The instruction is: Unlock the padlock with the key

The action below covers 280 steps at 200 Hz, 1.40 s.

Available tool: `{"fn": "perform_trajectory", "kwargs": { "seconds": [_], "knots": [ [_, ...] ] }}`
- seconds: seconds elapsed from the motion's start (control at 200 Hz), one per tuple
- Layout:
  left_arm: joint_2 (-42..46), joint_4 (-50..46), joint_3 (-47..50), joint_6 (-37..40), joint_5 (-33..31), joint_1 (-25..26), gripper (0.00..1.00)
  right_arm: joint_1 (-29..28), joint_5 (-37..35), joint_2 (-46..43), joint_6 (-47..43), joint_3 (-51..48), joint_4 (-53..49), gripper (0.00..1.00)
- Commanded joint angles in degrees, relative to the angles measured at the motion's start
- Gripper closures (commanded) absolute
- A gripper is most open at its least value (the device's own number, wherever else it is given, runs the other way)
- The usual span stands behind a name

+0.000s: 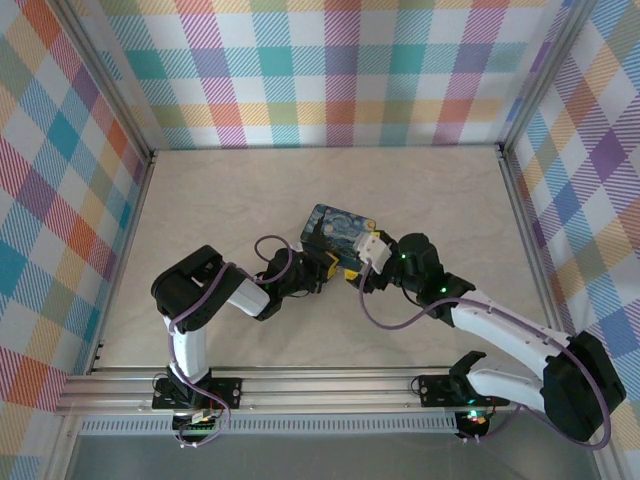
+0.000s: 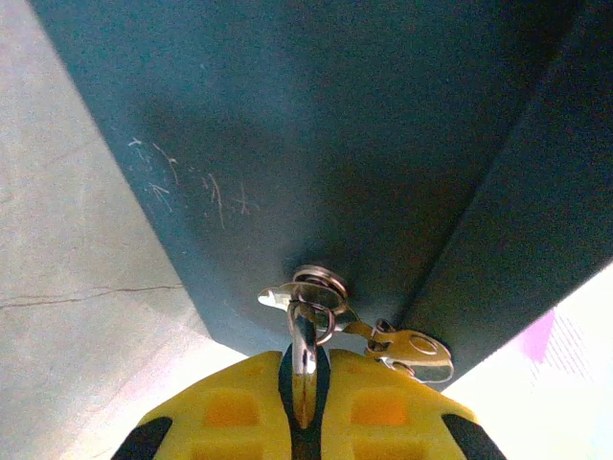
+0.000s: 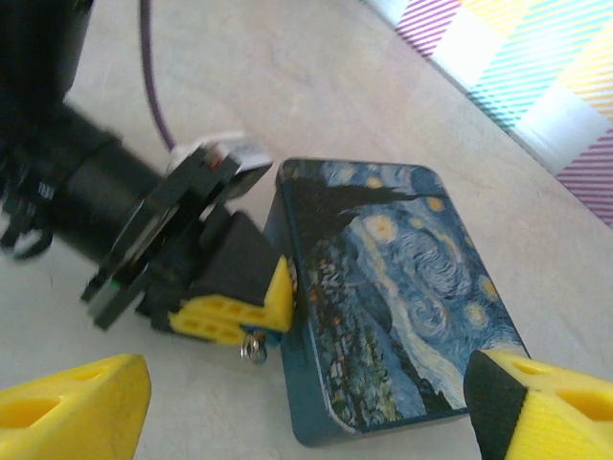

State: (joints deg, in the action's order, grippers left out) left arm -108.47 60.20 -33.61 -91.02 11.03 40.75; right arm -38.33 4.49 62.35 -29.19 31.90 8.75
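Key (image 2: 304,340), pinched edge-on in your tightly closed left claw (image 2: 305,388), meets a silvery fitting (image 2: 321,281) on the side wall of the tin (image 3: 383,287) lying on the bench (image 3: 287,77); the padlock's blue body cannot be told from that dark wall. Your right claw (image 3: 306,402) gapes wide at the tin, empty. Step in hand, apparently: bringing in the right claw. Next: close the right claw, then open the left.

The key (image 2: 304,335), a thin silvery sliver on a ring, stands on edge, clamped in the left gripper (image 2: 305,372), just beside the tin's (image 2: 335,144) blue wall.
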Motion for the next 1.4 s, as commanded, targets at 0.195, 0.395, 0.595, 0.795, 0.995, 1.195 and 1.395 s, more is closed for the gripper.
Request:
{"fn": "perform_trajectory", "kwargs": {
  "seconds": [0.195, 0.395, 0.595, 0.795, 0.995, 1.195, 1.395],
  "knots": [
    [1.5, -1.67, -0.76, 0.67, 0.8, 0.38, 1.0, -3.89, -7.97, 6.42, -15.37, -2.66, 3.82, 0.16],
    [1.55, -1.67, -0.86, 0.85, 0.83, 0.41, 1.0, -6.47, -10.56, 13.46, -16.86, -2.76, 10.6, 0.22],
    [1.57, -1.84, -0.85, 0.86, 0.83, 0.46, 1.0, -8.04, -13.06, 20.13, -16.39, -0.66, 13.73, 0.37],
    [1.5, -2.11, -1.06, 0.83, 0.94, 0.39, 1.0, -8.25, -14.72, 23.47, -15.76, 0.37, 16.26, 0.53],
    [1.33, -2.11, -1.23, 0.75, 1.06, 0.43, 1.0, -8.24, -15.87, 25.53, -15.28, 1.28, 17.59, 0.61],
    [1.24, -2.2, -1.29, 0.76, 1.16, 0.39, 1.0, -8.26, -16.03, 26.94, -14.93, 2.0, 18.87, 0.67],
    [1.24, -2.2, -1.2, 0.67, 1.19, 0.45, 1.0, -8.25, -17.14, 28.3, -14.9, 2.63, 19.54, 0.79]
  ]
}}
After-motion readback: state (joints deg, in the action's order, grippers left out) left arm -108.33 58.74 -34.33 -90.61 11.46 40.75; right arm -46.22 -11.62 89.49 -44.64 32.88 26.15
